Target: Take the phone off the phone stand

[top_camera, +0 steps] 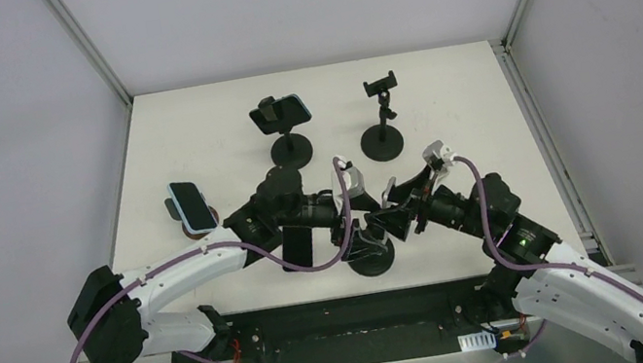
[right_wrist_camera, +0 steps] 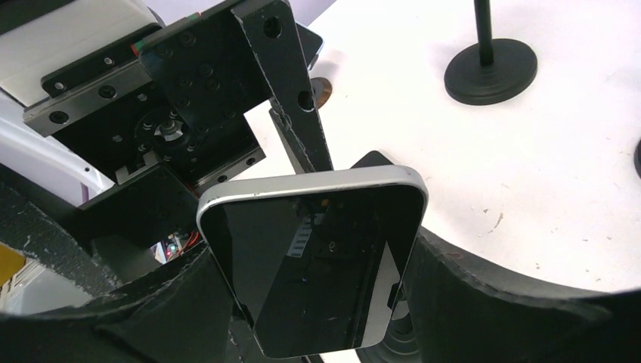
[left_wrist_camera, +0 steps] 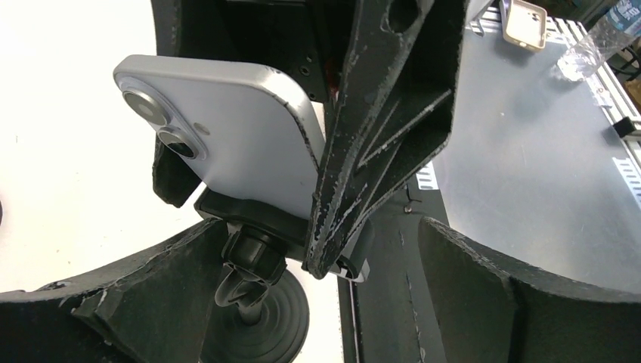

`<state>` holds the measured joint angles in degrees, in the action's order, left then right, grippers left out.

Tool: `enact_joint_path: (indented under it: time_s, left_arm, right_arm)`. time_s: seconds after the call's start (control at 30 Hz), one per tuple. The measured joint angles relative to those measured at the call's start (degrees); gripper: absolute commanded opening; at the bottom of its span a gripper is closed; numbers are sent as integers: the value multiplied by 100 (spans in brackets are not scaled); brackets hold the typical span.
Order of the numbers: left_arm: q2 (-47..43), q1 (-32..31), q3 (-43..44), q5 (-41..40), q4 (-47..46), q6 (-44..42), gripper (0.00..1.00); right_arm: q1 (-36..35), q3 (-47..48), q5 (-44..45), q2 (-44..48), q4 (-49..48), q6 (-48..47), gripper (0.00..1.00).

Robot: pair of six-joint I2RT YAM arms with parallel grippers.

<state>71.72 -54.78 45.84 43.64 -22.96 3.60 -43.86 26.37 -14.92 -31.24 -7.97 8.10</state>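
Note:
The silver phone (left_wrist_camera: 227, 128) sits in the black clamp of the nearest phone stand (top_camera: 372, 257), back with two lenses toward the left wrist view, dark screen (right_wrist_camera: 317, 272) toward the right wrist view. My right gripper (right_wrist_camera: 317, 257) has a finger against each long edge of the phone and looks shut on it; one of its fingers (left_wrist_camera: 378, 136) crosses the phone's back. My left gripper (left_wrist_camera: 325, 242) is open, its fingers wide on either side of the stand's ball joint (left_wrist_camera: 249, 257) below the clamp. From above, both grippers (top_camera: 351, 204) (top_camera: 397, 203) meet over the stand and hide the phone.
A stand holding a blue-cased phone (top_camera: 286, 111) and an empty stand (top_camera: 382, 112) are at the back. Another phone (top_camera: 190, 205) rests on a brown round holder at the left. A dark phone (top_camera: 299, 246) lies under the left arm. The table's front edge is close in front of the stand.

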Motion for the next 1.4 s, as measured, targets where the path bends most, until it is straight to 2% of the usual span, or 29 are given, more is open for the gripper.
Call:
enact_joint_path:
  time_s: [0.13, 0.3, 0.4, 0.5, 0.53, 0.57, 0.6, 0.63, 0.67, 0.8, 0.87, 1.17, 1.4]
  left_arm:
    - [129, -2, 114, -164, -13, 184, 98]
    - [271, -33, 208, -361, -52, 297, 84]
    - [304, -35, 212, -437, -72, 299, 66]
    - [328, -28, 212, -509, -81, 295, 42]
    - [330, -28, 212, -531, -96, 245, 27]
    - [341, -31, 212, -522, -120, 240, 18]
    - [354, -31, 212, -505, -146, 225, 13]
    - [358, -37, 212, -494, -166, 197, 4]
    - [369, -37, 212, -479, -195, 164, 0]
    - [391, -31, 212, -496, -225, 153, 0]
    - [391, -35, 210, -514, -227, 127, 0]
    - [391, -39, 177, -459, -284, 9, 0]
    - [391, -22, 98, -529, -452, -15, 0]
  right_arm:
    - [-85, -2, 308, -4, -20, -2, 0]
    - [-125, -2, 553, -4, -26, 0, 0]
    - [-146, -2, 588, -4, -24, 2, 0]
    - [-162, -4, 656, -4, -11, -13, 0]
    - [-160, -20, 706, -4, 2, 11, 0]
    - [-155, -35, 745, -2, -20, 28, 0]
    - [-155, -39, 778, 2, -26, 31, 0]
    - [-155, -46, 815, 4, -28, 35, 0]
    - [-153, -52, 844, 9, -33, 39, 0]
    - [-151, -57, 855, 50, 9, -20, 6]
    - [-153, -55, 866, 66, 31, -66, 0]
    - [-299, 9, 1268, 83, 195, -278, 0]
    - [-350, 7, 1611, -133, -39, -315, 0]
